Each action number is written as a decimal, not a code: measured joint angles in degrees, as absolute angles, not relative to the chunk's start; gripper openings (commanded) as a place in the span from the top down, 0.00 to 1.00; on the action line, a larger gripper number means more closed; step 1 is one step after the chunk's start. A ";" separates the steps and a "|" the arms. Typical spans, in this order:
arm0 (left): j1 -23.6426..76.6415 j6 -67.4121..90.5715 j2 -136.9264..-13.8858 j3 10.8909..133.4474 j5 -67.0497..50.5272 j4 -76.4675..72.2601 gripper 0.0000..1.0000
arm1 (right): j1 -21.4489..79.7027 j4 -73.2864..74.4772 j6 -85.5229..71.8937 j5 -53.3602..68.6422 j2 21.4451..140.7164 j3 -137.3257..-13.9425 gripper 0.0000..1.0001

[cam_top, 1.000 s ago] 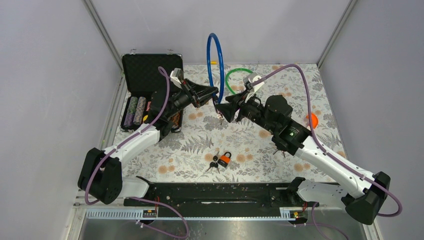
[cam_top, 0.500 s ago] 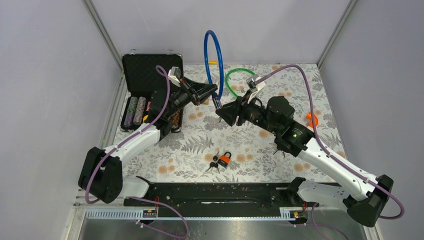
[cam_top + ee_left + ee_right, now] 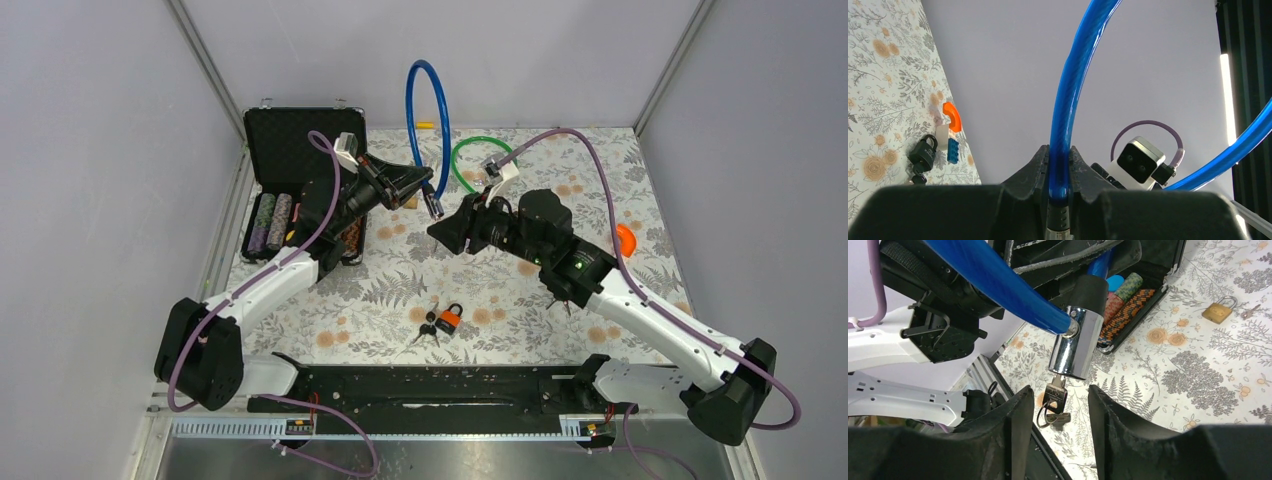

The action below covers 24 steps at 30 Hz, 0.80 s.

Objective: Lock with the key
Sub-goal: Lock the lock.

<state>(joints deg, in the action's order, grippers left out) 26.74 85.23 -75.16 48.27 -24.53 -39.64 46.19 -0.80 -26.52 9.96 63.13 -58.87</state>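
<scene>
A blue cable lock (image 3: 410, 100) rises in a loop over the table's back. My left gripper (image 3: 425, 185) is shut on the cable (image 3: 1068, 100) just above its black collar, as the left wrist view (image 3: 1059, 160) shows. The chrome lock body (image 3: 1075, 345) hangs from the cable end. A key (image 3: 1055, 392) with a ring and a second key sits in its lower end. My right gripper (image 3: 1060, 405) is open. Its fingers (image 3: 1013, 425) stand on either side of the key without touching it. From above it (image 3: 440, 232) is just below the lock body (image 3: 435, 207).
An open black case (image 3: 300, 150) with poker chips (image 3: 270, 222) lies at the back left. A green cable loop (image 3: 470, 150) lies behind the arms. An orange padlock with keys (image 3: 450, 319) lies at the front middle. A brass padlock (image 3: 1219, 311) and an orange piece (image 3: 626, 240) lie on the floral cloth.
The blue loop has barely shifted with my left gripper. My right arm has moved a little down, and the lock body now shows clear of its fingers.
</scene>
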 measured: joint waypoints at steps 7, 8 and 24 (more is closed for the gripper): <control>26.74 83.96 -74.19 48.29 -23.73 -38.63 1.00 | 46.19 -0.75 -28.10 9.76 63.51 -58.85 0.76; 26.74 83.74 -73.95 48.29 -23.55 -38.28 1.00 | 46.19 -0.80 -28.27 9.63 63.66 -58.85 0.81; 26.65 76.09 -70.72 54.89 -19.88 -20.34 1.00 | 47.55 -3.03 -13.78 3.64 64.64 -57.89 1.00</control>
<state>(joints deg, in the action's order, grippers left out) 26.65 76.09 -70.72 54.89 -19.88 -20.34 47.55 -3.03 -13.78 3.64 64.64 -57.89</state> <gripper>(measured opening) 0.136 0.056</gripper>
